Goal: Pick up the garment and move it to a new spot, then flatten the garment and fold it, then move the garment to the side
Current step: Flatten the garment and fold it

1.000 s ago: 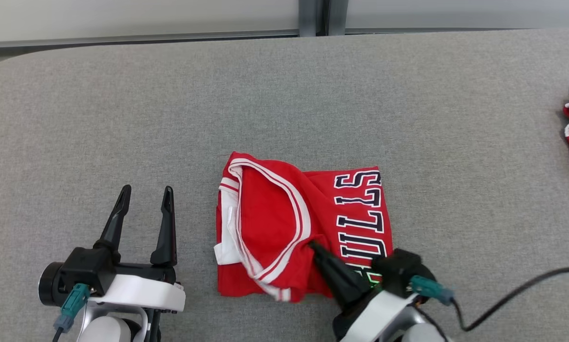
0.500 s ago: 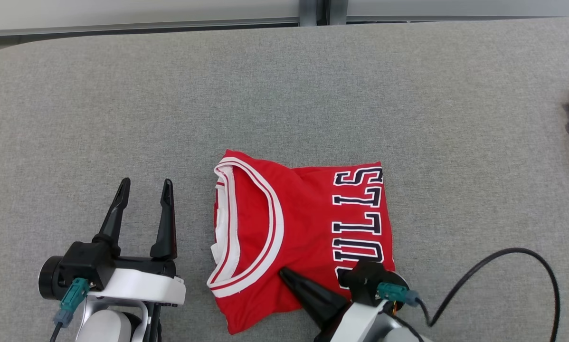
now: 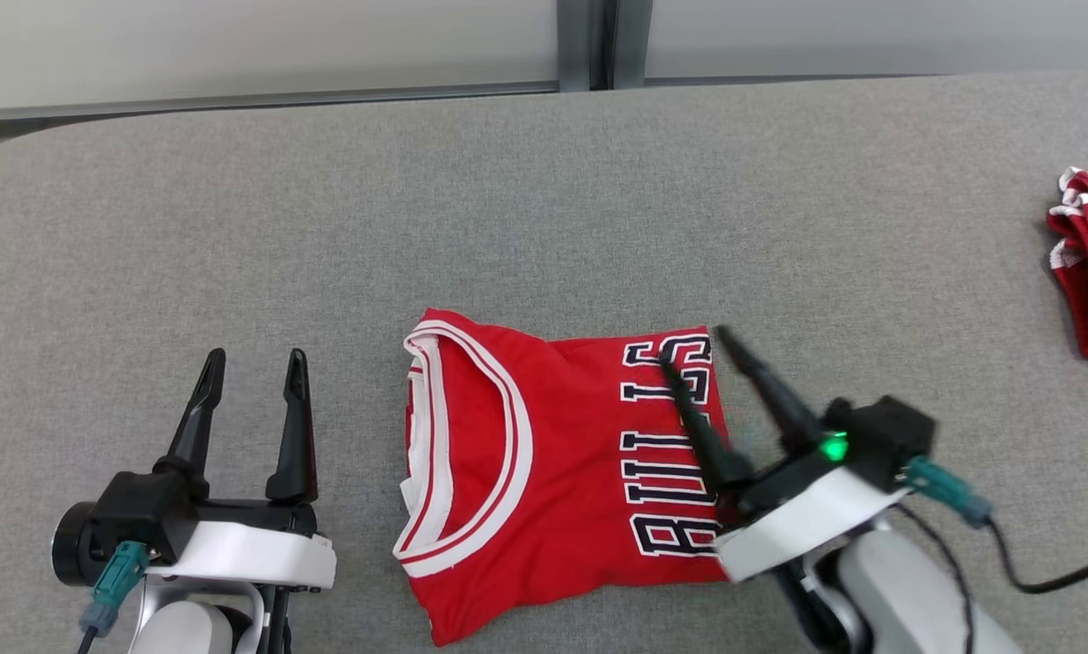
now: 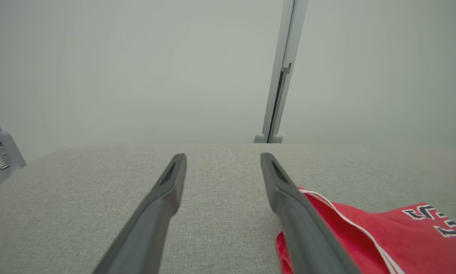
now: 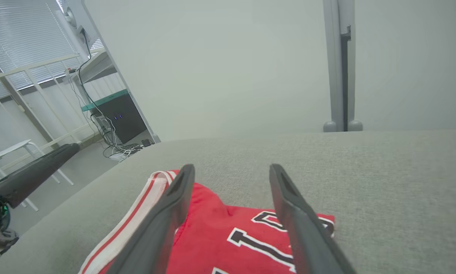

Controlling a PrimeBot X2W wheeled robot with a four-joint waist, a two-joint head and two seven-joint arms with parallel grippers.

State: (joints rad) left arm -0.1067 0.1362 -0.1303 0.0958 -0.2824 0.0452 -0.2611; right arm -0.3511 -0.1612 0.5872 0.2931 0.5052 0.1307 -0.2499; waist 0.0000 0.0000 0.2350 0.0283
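Garment [image 3: 553, 472] lies folded; right gripper [image 3: 691, 345] over its lettered edge, left gripper [image 3: 256, 356] beside its collar end, all jaws spread and empty; pending move aside likely needs an all-layer grip.

pale wall panels [image 3: 235, 45], grey post [image 3: 587, 41] between them, window blinds [image 5: 18, 42] at one side — white stool [image 5: 10, 148], dark cabinet [image 5: 123, 118]

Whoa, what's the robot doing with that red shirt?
It is folding clothes. The red basketball jersey with white trim lies folded on the grey fabric table. The right gripper is open over the jersey's lettered edge, gripping nothing. The left gripper waits open beside it. Next the jersey likely goes to the side.
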